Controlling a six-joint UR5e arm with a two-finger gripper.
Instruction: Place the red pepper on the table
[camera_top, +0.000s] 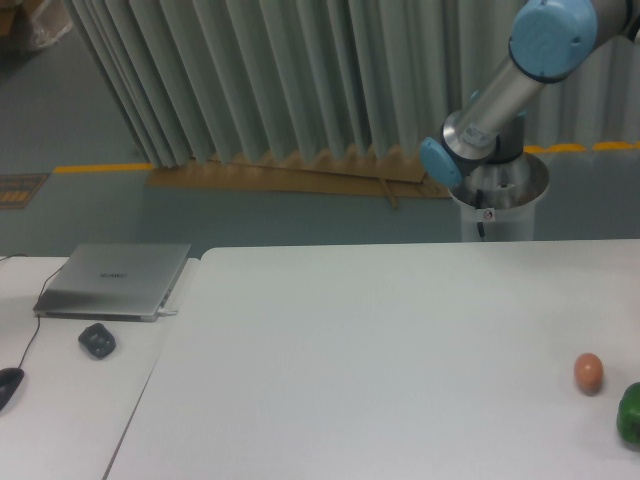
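Observation:
The large white table (380, 350) fills the lower part of the camera view. The red pepper is out of view. Only part of the arm shows at the upper right: a silver link with blue joint caps (545, 35) above its base (497, 195) behind the table's far edge. The gripper itself is outside the frame.
A small orange-brown egg-shaped object (589, 372) lies near the table's right side, with a dark green round pepper (630, 413) just right of it at the frame edge. On the adjoining desk at left sit a silver laptop (115, 280), a dark small object (97, 340) and a mouse (8, 385).

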